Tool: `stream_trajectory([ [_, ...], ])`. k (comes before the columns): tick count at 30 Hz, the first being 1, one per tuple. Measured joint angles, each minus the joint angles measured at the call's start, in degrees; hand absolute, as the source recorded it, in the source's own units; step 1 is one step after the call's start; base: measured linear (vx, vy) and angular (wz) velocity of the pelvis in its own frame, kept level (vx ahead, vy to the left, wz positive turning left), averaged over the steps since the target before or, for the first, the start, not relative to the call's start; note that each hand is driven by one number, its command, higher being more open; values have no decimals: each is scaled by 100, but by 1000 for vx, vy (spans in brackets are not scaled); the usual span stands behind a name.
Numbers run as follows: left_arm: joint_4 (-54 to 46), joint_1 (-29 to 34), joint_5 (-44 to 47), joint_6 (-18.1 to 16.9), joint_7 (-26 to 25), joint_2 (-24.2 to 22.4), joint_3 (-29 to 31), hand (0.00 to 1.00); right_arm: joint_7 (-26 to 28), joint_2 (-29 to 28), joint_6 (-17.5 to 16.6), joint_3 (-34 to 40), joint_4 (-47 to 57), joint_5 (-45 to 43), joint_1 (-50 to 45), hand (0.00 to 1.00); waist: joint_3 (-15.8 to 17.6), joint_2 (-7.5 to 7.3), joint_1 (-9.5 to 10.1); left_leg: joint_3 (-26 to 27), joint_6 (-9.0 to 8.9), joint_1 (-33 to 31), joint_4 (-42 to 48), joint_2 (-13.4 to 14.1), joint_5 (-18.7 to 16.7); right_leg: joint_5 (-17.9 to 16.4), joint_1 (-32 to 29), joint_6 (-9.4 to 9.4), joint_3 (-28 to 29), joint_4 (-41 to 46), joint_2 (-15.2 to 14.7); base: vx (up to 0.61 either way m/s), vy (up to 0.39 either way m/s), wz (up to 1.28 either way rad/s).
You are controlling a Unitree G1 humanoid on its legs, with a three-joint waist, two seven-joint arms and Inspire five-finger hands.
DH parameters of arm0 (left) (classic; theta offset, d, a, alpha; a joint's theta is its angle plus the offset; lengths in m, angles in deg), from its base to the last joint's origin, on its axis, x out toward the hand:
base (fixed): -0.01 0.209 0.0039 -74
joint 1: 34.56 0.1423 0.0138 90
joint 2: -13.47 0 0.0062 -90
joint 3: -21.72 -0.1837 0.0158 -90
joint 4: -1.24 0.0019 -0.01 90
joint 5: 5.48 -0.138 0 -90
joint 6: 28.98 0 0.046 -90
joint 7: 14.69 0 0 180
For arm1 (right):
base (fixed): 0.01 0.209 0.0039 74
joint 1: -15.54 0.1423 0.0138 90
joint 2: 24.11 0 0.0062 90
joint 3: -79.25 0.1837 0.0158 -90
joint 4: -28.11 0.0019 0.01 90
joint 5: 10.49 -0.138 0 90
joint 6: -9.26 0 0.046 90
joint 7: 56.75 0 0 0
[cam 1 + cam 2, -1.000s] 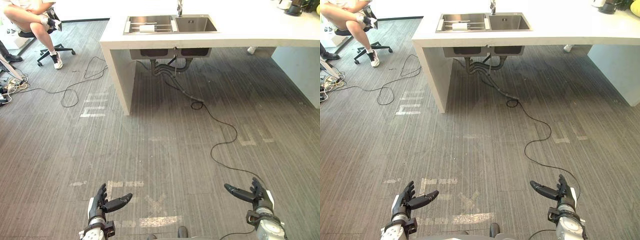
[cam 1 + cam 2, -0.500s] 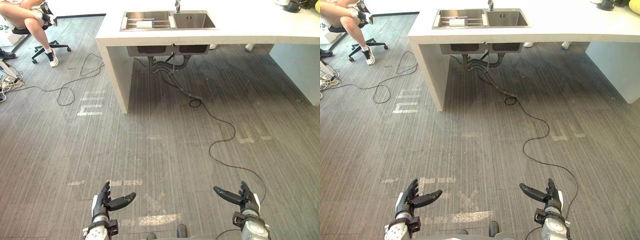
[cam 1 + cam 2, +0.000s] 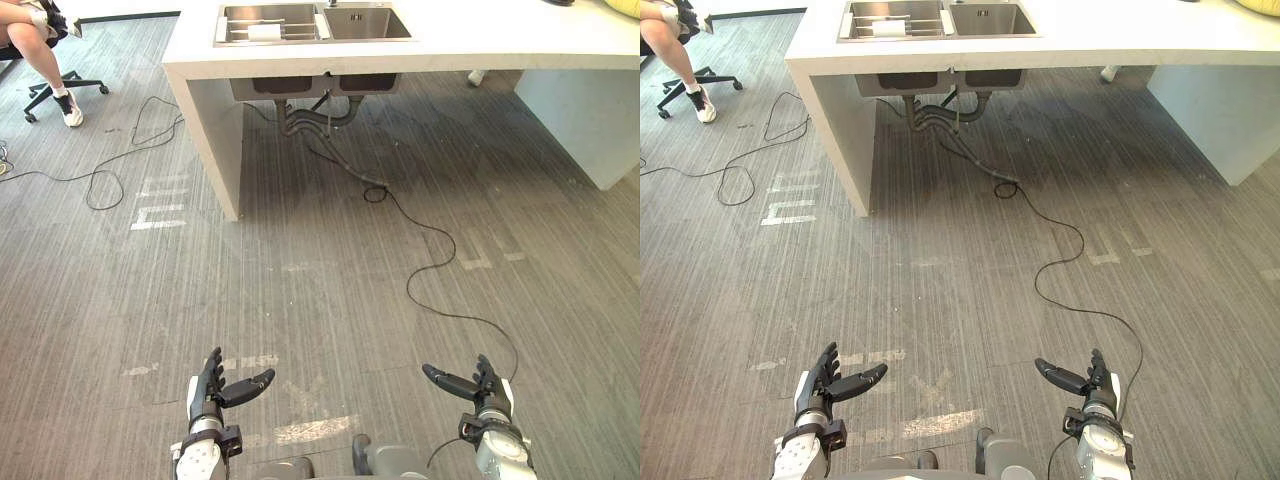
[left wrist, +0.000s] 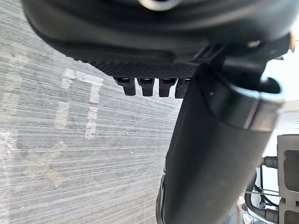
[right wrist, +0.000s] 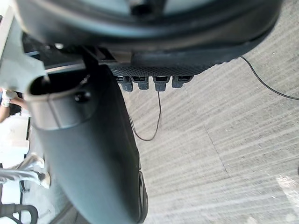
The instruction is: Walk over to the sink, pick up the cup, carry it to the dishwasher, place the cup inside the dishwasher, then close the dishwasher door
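- Two hands hang low over the grey floor [image 3: 300, 290]. The left hand [image 3: 206, 394] and the right hand [image 3: 490, 396] each have fingers straight and the thumb stretched inward, and hold nothing.
- One white counter [image 3: 480, 45] stands far ahead, well apart from both hands.
- One sink [image 3: 365, 25] is set in the counter, with two basins side by side.
- One cup [image 3: 263, 32], small and white, lies on the rack across the left basin. It is too small to make out a handle or an opening.
- Grey pipes [image 3: 310, 110] hang beneath the basins, partly in shadow.
- One seated person [image 3: 22, 36] at the far left is cut off by the edge, showing a leg and a shoe on a wheeled chair [image 3: 62, 85].
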Motion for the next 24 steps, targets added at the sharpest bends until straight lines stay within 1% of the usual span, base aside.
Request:
stream_trajectory([
  [1,0,18,6,0,-30,-2,-1,100,-1,0,12,-43,0,11,-1,100,16,35,-5,-13,-8,32,7,8,-23,-67,-72,21,-88,8,-63,118,15,4],
  [2,0,11,53,3,-63,-2,1,100,0,1,15,-98,0,85,9,100,30,40,-14,-28,-81,78,4,31,-32,-105,-145,74,-187,-145,-138,231,-24,11],
  [3,1,-40,58,3,-112,-5,9,100,3,6,16,-177,0,164,34,100,73,50,-28,-79,-152,163,6,120,-76,-89,-194,92,-266,-711,-141,298,-47,16],
  [4,1,-68,60,3,-140,-12,12,100,4,6,17,-192,0,190,43,100,86,74,-30,-104,-188,185,-9,186,-97,-67,-215,99,-285,-989,-101,367,-114,25],
  [5,4,-162,79,2,-195,-39,35,100,2,10,18,-194,0,211,88,100,143,172,-38,-185,-293,229,-48,342,-145,166,-247,111,-284,-1657,36,280,-112,21],
  [6,4,-202,117,2,-217,-35,36,100,-1,9,20,-198,0,212,111,100,150,180,-37,-215,-359,256,-80,387,-156,386,-252,105,-268,-2040,117,467,-200,37],
  [7,8,-267,162,0,-278,-14,36,100,-8,32,16,-210,11,213,125,100,146,144,-72,-342,-549,404,-198,398,-251,1386,-158,74,-157,-2602,123,498,-230,35],
  [8,82,-370,173,6,-305,-98,36,100,-27,129,26,-202,-37,210,232,100,196,281,-104,-435,-649,520,-223,536,-344,1569,-183,-188,-213,-2295,195,491,-242,38],
  [9,75,-384,170,-2,-323,-118,37,100,-51,139,30,-188,-44,209,309,100,198,320,-159,-513,-692,509,-175,595,-326,1260,-274,-254,-256,-2010,206,393,-238,19],
  [10,75,-413,170,-3,-324,-133,36,100,-61,135,30,-183,-44,206,350,100,189,341,-177,-562,-703,509,-123,641,-330,1089,-327,-308,-286,-1825,221,367,-252,23],
  [11,82,-507,170,-3,-322,-174,31,100,-91,121,30,-183,-44,202,412,100,184,369,-190,-704,-722,433,170,725,-341,820,-306,-386,-389,-1636,247,370,-264,32],
  [12,85,-601,171,-4,-310,-229,25,100,-118,106,30,-201,-56,201,444,100,193,388,-196,-798,-739,190,844,822,-330,660,-89,-399,-507,-1719,316,354,-253,40],
  [13,85,-628,173,-4,-301,-257,23,100,-129,93,30,-219,-69,197,446,100,195,392,-193,-831,-811,12,1340,887,-280,620,74,-421,-577,-1831,352,276,-194,48],
  [14,85,-644,178,-5,-291,-293,2,100,-159,77,29,-304,-79,186,404,100,202,398,-194,-890,-890,-363,2320,1018,-57,586,431,-468,-690,-2084,431,402,-259,51],
  [15,82,-617,228,-5,-273,-311,-43,100,-182,49,18,-433,-78,169,317,100,208,403,-168,-925,-857,-858,3638,1210,160,564,921,-512,-804,-2433,549,393,-223,42],
  [16,81,-580,280,-5,-262,-311,-64,100,-195,21,3,-520,-78,116,274,100,211,401,-99,-675,-749,-1253,4581,1437,97,533,1343,-567,-823,-2710,656,326,-178,21],
  [17,80,-545,284,-4,-254,-311,-70,100,-198,10,-4,-567,-77,97,272,100,215,406,-63,-538,-662,-1438,4868,1527,46,514,1533,-595,-814,-2846,692,328,-121,2],
  [18,79,-513,286,-3,-240,-313,-94,100,-228,-28,-14,-587,-76,90,275,100,230,389,4,-310,-546,-1790,5095,1578,-26,472,1866,-657,-785,-3111,709,265,-75,1],
  [19,64,-508,286,-3,-240,-310,-151,100,-249,-46,-15,-586,-77,88,285,100,235,383,74,-173,-521,-2127,4962,1501,-47,474,2092,-650,-765,-3337,696,405,-85,-1],
  [20,54,-509,286,-3,-239,-309,-186,100,-251,-48,-15,-586,-81,86,291,100,235,383,131,-125,-509,-2276,4789,1432,-65,490,2186,-622,-756,-3415,683,362,-14,-5],
  [21,31,-509,286,-2,-238,-307,-242,100,-253,-60,-14,-585,-113,82,322,100,252,360,208,-36,-523,-2464,4192,1203,-125,492,2355,-561,-724,-3526,612,379,14,-7],
  [22,27,-512,285,0,-237,-311,-262,100,-261,-65,-11,-584,-138,79,353,100,282,318,239,-20,-523,-2507,3782,1028,-127,469,2427,-544,-710,-3571,547,316,45,-8],
  [23,15,-518,284,1,-237,-312,-302,100,-282,-69,-9,-584,-146,76,400,100,321,273,274,-36,-544,-2535,3067,731,-106,405,2531,-479,-676,-3619,427,419,106,-7],
  [24,12,-536,283,6,-237,-381,-306,100,-297,-97,-11,-438,-181,79,519,100,363,252,291,-173,-587,-2545,1608,256,249,327,2690,-392,-639,-3703,274,421,119,-9],
])
